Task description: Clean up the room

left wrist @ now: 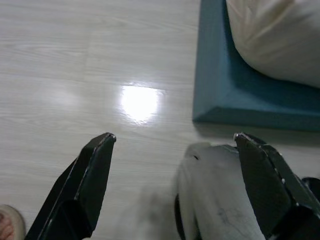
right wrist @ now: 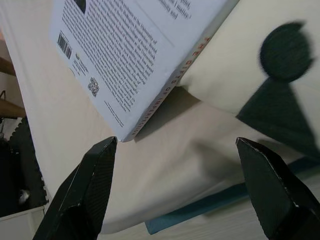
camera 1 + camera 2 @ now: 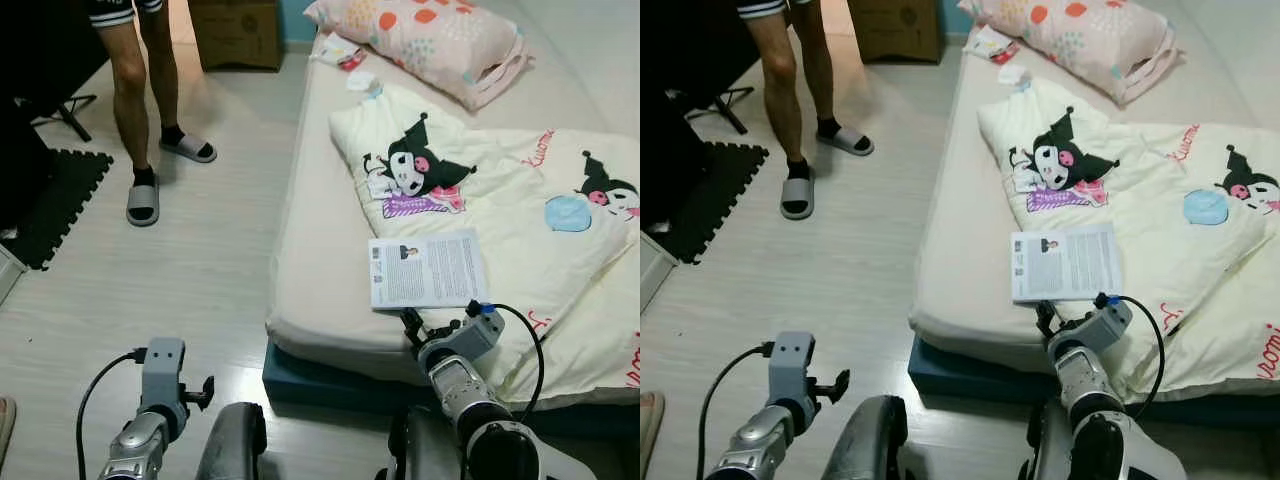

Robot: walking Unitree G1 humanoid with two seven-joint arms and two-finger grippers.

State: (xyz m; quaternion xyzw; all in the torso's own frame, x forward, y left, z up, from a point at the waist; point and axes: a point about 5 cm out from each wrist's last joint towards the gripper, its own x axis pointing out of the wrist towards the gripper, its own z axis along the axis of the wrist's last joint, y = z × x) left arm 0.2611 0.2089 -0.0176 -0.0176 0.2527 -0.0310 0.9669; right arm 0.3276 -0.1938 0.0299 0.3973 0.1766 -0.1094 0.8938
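A white book [image 3: 428, 270] lies back cover up on the bed, half on the cream cartoon blanket [image 3: 500, 190] and half on the sheet. My right gripper [image 3: 414, 324] hovers just off the book's near corner, close to the mattress edge. In the right wrist view the book [image 2: 145, 55] sits just beyond the open right gripper [image 2: 176, 142], with nothing between its fingers. My left gripper [image 1: 175, 145] hangs open over the pale wood floor [image 1: 100, 75], beside the bed's blue base [image 1: 225, 90].
A person in grey slippers [image 3: 143, 203] stands on the floor to the left of the bed. A patterned pillow [image 3: 430, 40] and small wrappers [image 3: 342, 52] lie at the head of the bed. A black foam mat [image 3: 60, 200] and a brown box [image 3: 237, 35] lie further left.
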